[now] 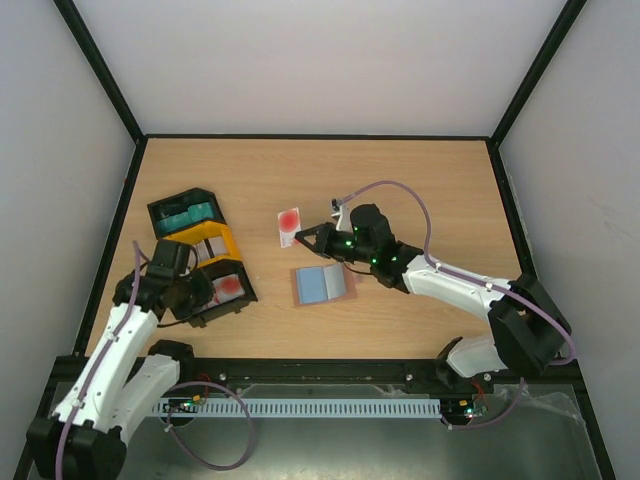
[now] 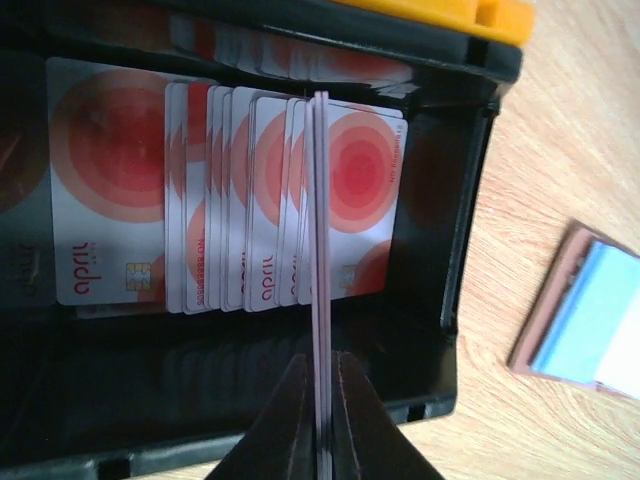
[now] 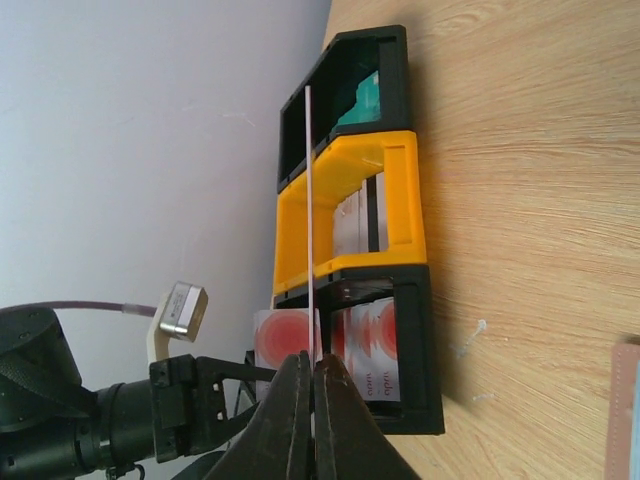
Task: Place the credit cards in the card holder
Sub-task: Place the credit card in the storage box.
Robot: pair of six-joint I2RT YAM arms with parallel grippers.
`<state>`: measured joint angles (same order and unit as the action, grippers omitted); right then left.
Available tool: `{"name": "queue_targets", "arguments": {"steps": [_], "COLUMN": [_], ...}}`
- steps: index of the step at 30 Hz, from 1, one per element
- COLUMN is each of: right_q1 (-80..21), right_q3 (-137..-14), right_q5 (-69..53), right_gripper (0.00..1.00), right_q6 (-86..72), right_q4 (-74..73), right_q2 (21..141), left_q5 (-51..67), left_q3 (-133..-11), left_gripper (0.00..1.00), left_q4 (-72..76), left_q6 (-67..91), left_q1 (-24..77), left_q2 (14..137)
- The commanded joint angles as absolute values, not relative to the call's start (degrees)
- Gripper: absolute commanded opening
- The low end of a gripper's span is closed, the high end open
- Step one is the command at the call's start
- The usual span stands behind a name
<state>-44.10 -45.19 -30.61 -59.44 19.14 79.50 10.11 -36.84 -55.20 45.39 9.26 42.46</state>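
Left jaws: closed on the end of a red-and-white card (image 2: 320,250), edge-on at bottom centre of my left wrist view, over the black tray (image 2: 470,200).
Double-pick risk: that edge looks thick, and I cannot tell whether it is one card or two. Two would jam at a slot.
Tray stack (image 2: 240,200): leaning close against the held card, so I judge a neighbour could drag out.
Right jaws: clamped on another red-and-white card (image 1: 289,224), just up-left of the holder in the overhead view.
Card holder (image 1: 348,285): open on the worktop (image 1: 420,190), centre frame, with a blue sleeve page on its inside.
Insertion risk: nothing pins the holder, so a push may slide it, or the end-pinched card may pivot.
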Motion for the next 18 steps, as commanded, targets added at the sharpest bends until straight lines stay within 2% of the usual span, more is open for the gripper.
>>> {"name": "queue_targets", "arguments": {"steps": [1, 7, 14, 18], "right_q1": [-43.86, -43.84, -43.83, -43.85], "right_q3": [-44.31, -43.58, -43.18, -42.98], "right_q5": [-29.06, -28.24, -27.14, -26.20], "right_gripper": [0.02, 0.02, 0.02, 0.02], "right_q6": [-57.47, -56.89, -56.09, -55.59], "right_q4": [17.18, 16.20, 14.54, 13.22], "right_q2": [77.74, 76.63, 75.39, 74.66], "left_q5": [6.74, 6.52, 4.94, 6.00], "left_q3": [-35.78, -34.73, -33.12, -33.27], "left_gripper": [0.05, 0.13, 0.19, 0.31], "left_q4": [-50.41, -43.45, -39.71, -39.04], "left_q6": [48.01, 49.28, 47.84, 46.54], "left_q1": [12.68, 16.95, 17.29, 17.23], "left_q2": [47.12, 52.89, 55.78, 55.20]}}
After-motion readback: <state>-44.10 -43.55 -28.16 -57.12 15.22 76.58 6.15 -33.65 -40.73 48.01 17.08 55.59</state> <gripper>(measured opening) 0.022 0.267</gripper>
